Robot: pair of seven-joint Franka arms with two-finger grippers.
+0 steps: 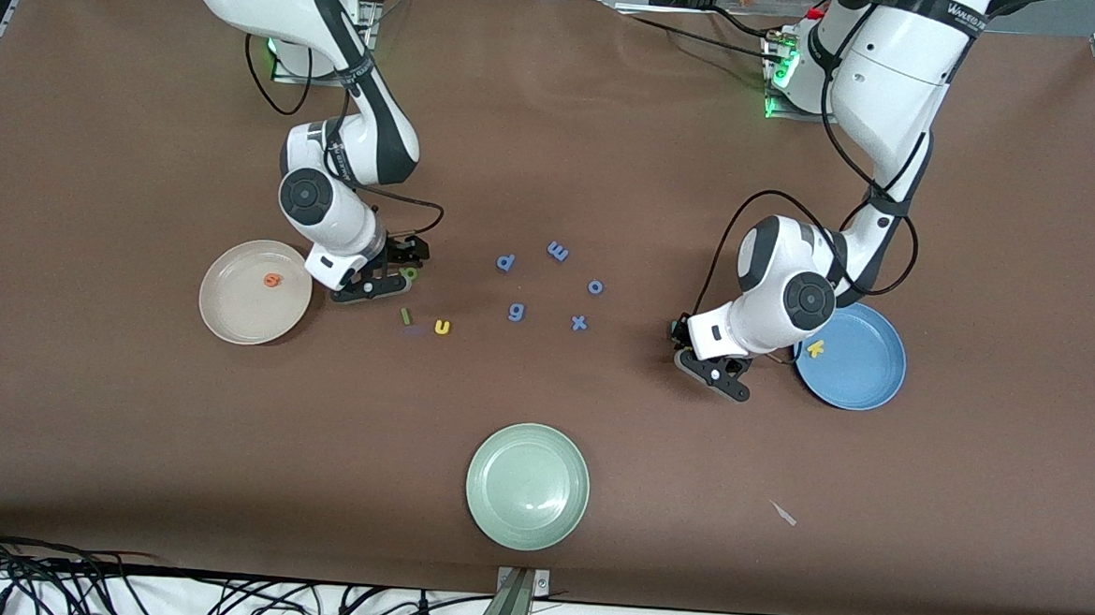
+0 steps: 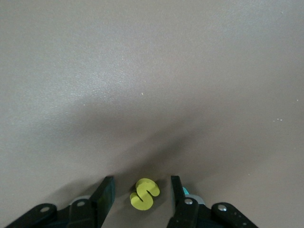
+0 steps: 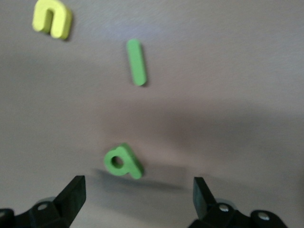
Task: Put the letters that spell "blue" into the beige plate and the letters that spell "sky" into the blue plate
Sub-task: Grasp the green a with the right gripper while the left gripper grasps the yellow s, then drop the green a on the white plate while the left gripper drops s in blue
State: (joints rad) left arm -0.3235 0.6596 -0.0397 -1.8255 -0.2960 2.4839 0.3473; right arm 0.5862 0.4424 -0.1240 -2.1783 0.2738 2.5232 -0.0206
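Low over table beside round blue plate (image 1: pixel 867 376), left gripper (image 2: pixel 141 194): fingers part-spread around small yellow foam s (image 2: pixel 144 194), contact unclear; s hidden in front view. Right gripper (image 3: pixel 137 192) spread wide around green foam b (image 3: pixel 123 162), not touching, beside round beige plate (image 1: pixel 228 314). Orange foam e (image 1: pixel 271 280) in beige plate, yellow foam k (image 1: pixel 816 348) in blue plate. Bit of teal, likely the y, shows behind left gripper's right-hand finger.

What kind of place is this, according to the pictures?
Probably a robotics lab or test bench. Two white robot arms are bolted at the edge of a brown-covered table; loose cables lie along its edge; small foam letters and three plates, such as the pale green plate, are set out for sorting.
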